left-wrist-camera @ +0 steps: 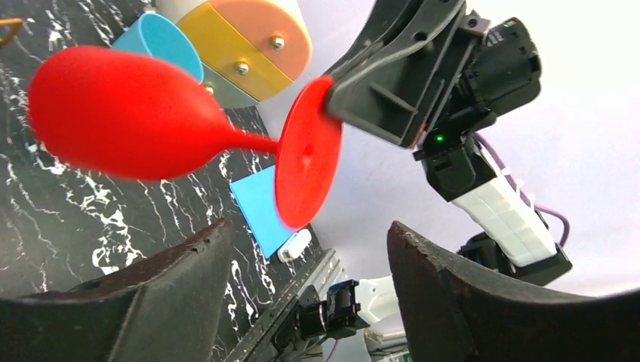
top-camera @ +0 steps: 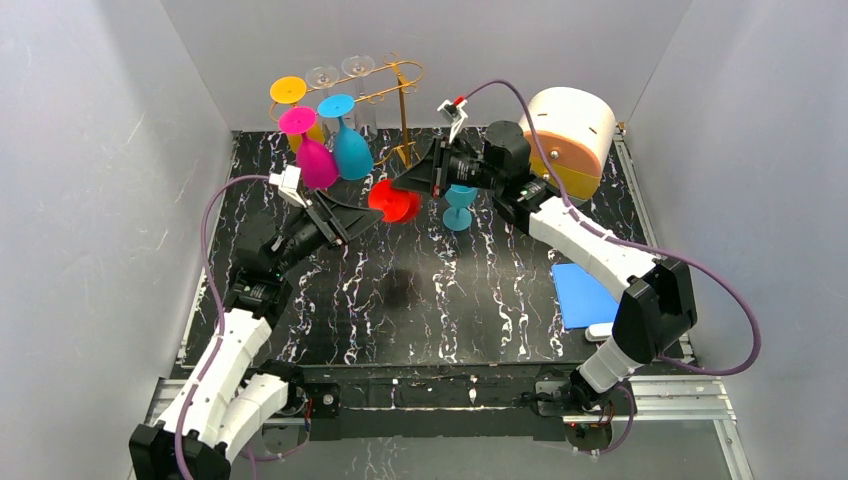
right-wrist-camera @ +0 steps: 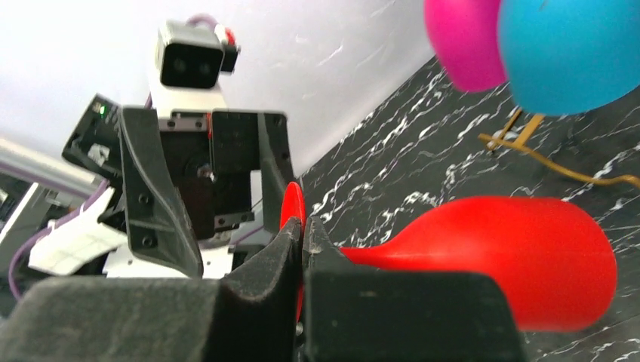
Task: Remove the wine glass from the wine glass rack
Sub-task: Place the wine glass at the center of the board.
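Fingers of the right gripper [right-wrist-camera: 303, 230] are clamped flat on the rim of the foot disc of the red wine glass [left-wrist-camera: 121, 113] — that pinch alone carries it. The glass is off the wine glass rack [top-camera: 400, 85]. It hangs in the air over the table [top-camera: 450, 300], in front of the rack, upside down with the stem about upright and the bowl pointing down at the table.

The left gripper [left-wrist-camera: 308, 230] faces the glass with its fingers spread and nothing between them. Seen from its wrist, the foot sits just ahead of and above the gap, while the stem and bowl run off to one side. So the long axis lies across the left gripper's reach, and the left arm is the free one close by — a handover, I judge, would need it to rise a little and take the foot or stem.

A magenta glass [top-camera: 315, 160] and a blue glass [top-camera: 352, 150] hang on the rack. A teal glass [top-camera: 460, 205] stands on the table just beside the right gripper.
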Controlling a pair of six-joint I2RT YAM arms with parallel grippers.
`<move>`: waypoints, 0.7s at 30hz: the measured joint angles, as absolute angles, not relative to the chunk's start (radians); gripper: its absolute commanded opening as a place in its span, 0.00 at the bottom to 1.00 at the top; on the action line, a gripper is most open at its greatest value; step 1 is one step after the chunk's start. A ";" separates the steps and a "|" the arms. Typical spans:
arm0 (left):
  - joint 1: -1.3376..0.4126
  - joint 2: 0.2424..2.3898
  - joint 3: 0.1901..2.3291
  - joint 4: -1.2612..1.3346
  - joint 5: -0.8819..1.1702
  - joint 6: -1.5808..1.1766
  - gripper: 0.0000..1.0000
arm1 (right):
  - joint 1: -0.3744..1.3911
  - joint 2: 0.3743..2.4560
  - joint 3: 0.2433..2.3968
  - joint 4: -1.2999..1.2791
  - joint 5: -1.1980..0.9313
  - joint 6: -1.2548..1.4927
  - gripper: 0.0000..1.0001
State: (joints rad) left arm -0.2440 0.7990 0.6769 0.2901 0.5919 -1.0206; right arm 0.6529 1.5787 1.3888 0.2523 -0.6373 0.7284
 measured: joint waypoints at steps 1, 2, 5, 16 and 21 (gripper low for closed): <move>-0.244 0.815 0.677 0.320 0.607 -1.037 0.61 | 0.658 1.579 1.376 0.262 -0.651 0.728 0.01; -0.244 0.824 0.677 0.339 0.616 -1.043 0.53 | 0.661 1.579 1.366 0.266 -0.663 0.728 0.01; -0.244 0.859 0.677 0.408 0.654 -1.074 0.37 | 0.671 1.579 1.345 0.292 -0.701 0.729 0.01; -0.242 0.912 0.690 0.410 0.755 -1.034 0.00 | 0.670 1.578 1.312 0.394 -0.759 0.780 0.16; -0.242 0.915 0.690 0.419 0.783 -1.026 0.00 | 0.667 1.578 1.313 0.401 -0.815 0.798 0.29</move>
